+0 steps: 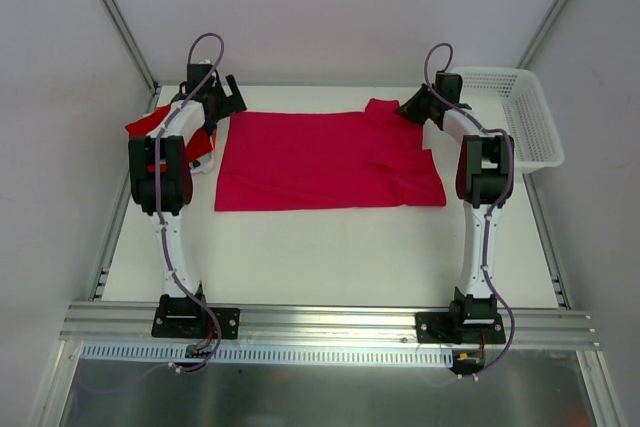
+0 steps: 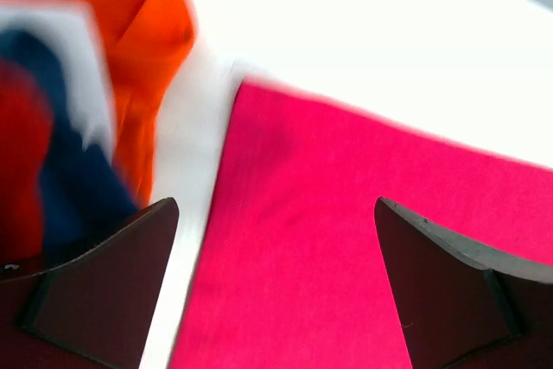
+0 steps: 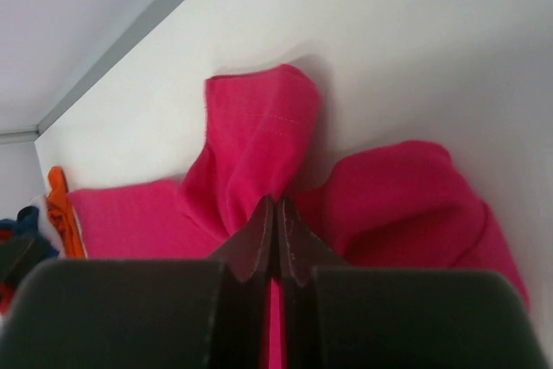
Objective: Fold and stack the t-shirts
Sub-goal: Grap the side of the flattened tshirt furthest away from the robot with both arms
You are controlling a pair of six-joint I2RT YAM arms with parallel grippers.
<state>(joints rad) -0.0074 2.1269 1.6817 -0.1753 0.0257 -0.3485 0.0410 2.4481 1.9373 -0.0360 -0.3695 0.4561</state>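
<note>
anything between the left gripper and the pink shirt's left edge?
Nothing visible. The open left gripper hangs right over the magenta shirt at its left edge, with only cloth and table below. The folded stack lies off to the left, not on that edge.

White mesh basket (image 1: 510, 117) at far right corner, white table (image 1: 330, 257), aluminium rail (image 1: 330, 319) along near edge

The magenta-pink t-shirt (image 1: 320, 162) lies spread on the bench (image 1: 330, 257), mostly flat, with its right end rumpled and one sleeve (image 3: 259, 136) bunched upward. Just beside its left edge sits a pile of other shirts (image 1: 150, 125) (red, orange, blue, white), partly hidden.
</note>
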